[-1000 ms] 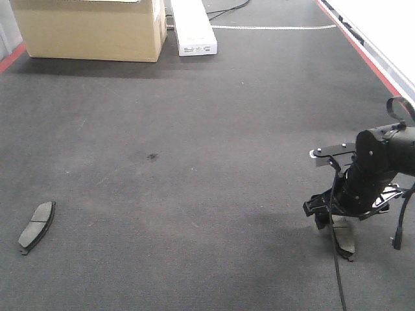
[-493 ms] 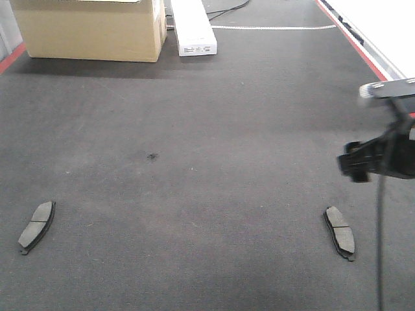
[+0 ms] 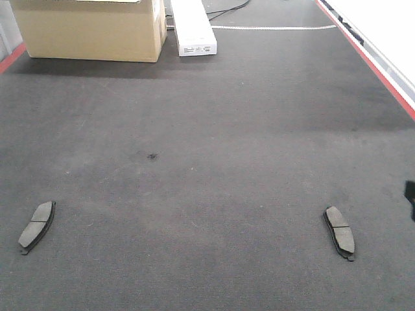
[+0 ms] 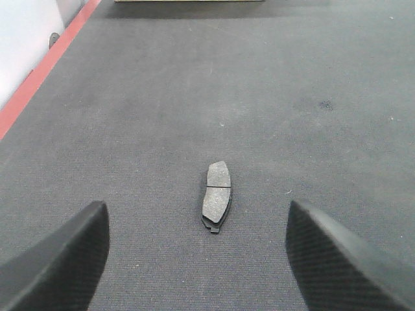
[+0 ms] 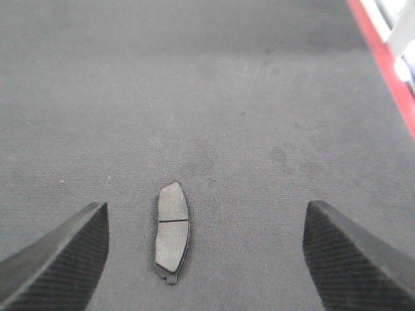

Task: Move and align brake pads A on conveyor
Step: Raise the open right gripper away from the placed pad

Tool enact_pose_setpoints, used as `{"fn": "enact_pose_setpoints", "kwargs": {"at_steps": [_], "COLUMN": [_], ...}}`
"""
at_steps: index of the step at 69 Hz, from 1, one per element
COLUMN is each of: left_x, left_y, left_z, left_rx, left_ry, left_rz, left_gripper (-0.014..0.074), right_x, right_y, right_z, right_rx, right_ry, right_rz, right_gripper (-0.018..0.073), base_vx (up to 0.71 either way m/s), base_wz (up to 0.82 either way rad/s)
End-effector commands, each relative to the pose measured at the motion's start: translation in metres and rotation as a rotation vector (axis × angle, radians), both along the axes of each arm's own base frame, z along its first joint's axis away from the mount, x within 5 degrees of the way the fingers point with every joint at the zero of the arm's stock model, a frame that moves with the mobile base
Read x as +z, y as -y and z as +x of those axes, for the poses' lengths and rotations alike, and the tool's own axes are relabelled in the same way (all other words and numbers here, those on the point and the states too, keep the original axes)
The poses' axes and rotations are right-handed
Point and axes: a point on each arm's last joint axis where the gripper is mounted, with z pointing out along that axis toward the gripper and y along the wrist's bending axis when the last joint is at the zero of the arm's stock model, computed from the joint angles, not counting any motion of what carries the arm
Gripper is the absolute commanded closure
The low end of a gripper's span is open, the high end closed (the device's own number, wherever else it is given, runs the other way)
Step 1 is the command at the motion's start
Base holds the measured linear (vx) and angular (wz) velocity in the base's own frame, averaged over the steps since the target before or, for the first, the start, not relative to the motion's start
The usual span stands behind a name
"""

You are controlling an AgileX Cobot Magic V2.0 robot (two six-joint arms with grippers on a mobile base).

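**A:** Start at the left of the front view. What lies there?

**B:** A brake pad (image 3: 37, 227), lower left. It is flat, oblong and slightly curved, grey-brown with a thin groove across its middle. It lies on the belt (image 3: 207, 129), a charcoal mat with a rough woven grain. At the upper left stands a cardboard box (image 3: 87, 29), with a long white carton (image 3: 192, 26) just beside it.

**A:** And further right?

**B:** A small dark spot (image 3: 152, 156) near the centre, then a second pad (image 3: 340, 232) at the lower right, the same shape. A red strip (image 3: 382, 68) runs down the belt's right edge.

**A:** The hands?

**B:** The left gripper (image 4: 196, 220) is spread wide and holds nothing. Its carbon-weave fingers (image 4: 58, 259) fill the bottom corners of its wrist view, and a pad lies untouched on the belt mid-frame. The right gripper (image 5: 205, 207) is spread just as wide and is empty, with a pad lying left of centre.
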Motion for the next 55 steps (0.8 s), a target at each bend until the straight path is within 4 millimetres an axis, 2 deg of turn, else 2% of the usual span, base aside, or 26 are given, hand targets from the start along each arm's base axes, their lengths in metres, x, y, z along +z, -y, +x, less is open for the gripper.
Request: {"fn": "enact_pose_setpoints", "kwargs": {"at_steps": [1, 29, 43, 55], "left_x": [0.012, 0.012, 0.012, 0.012], "left_y": [0.000, 0.000, 0.000, 0.000], "left_z": [0.002, 0.002, 0.002, 0.002], "left_rx": [-0.006, -0.006, -0.006, -0.006], "left_ry": [0.075, 0.075, 0.075, 0.075], "left_rz": [0.004, 0.004, 0.004, 0.004], "left_gripper": [0.0055, 0.0055, 0.0055, 0.0055], "right_x": [0.012, -0.007, -0.017, -0.017], "right_y": [0.001, -0.003, -0.003, -0.003], "right_z": [-0.014, -0.073, -0.092, -0.095], "right_rx": [0.000, 0.004, 0.005, 0.006], "right_ry": [0.126, 0.261, 0.304, 0.301], "right_rz": [-0.011, 0.038, 0.036, 0.036], "right_gripper": [-0.0016, -0.0016, -0.0016, -0.0016], "base_vx": [0.00, 0.00, 0.00, 0.00], "base_wz": [0.00, 0.00, 0.00, 0.00]}}
